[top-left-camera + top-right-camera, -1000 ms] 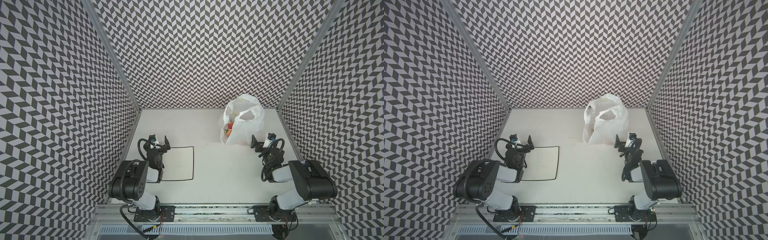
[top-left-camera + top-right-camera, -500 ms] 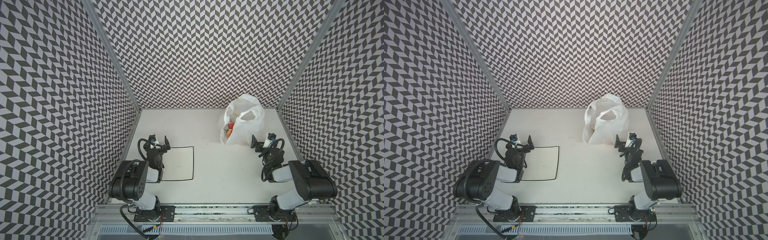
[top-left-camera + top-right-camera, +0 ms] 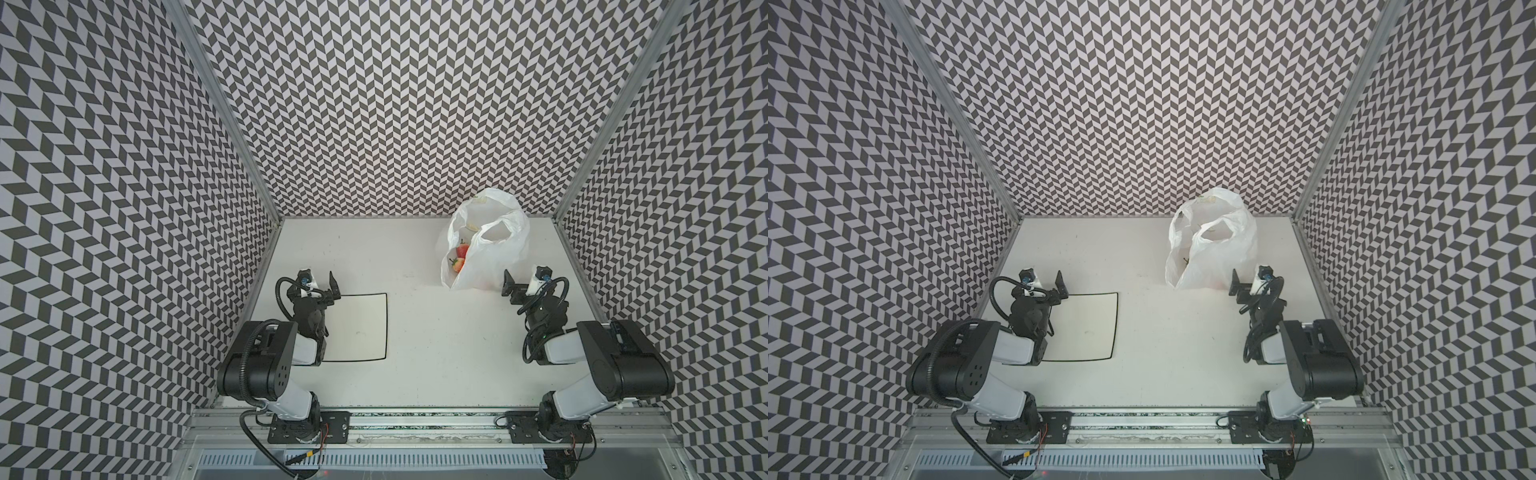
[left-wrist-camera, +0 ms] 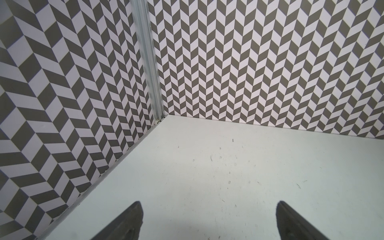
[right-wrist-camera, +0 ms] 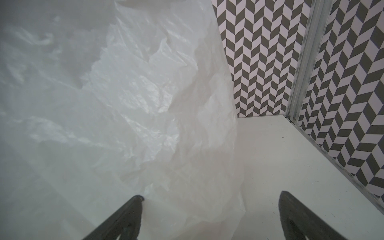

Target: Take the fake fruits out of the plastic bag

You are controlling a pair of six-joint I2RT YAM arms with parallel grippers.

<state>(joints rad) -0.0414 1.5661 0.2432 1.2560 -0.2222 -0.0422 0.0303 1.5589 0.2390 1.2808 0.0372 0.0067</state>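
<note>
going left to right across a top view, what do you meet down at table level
left gripper → black-outlined square → fake fruits inside the plastic bag → right gripper

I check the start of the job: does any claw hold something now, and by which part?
Nothing is held. The left claw is open over the table; the right claw is open beside the plastic bag.
</note>
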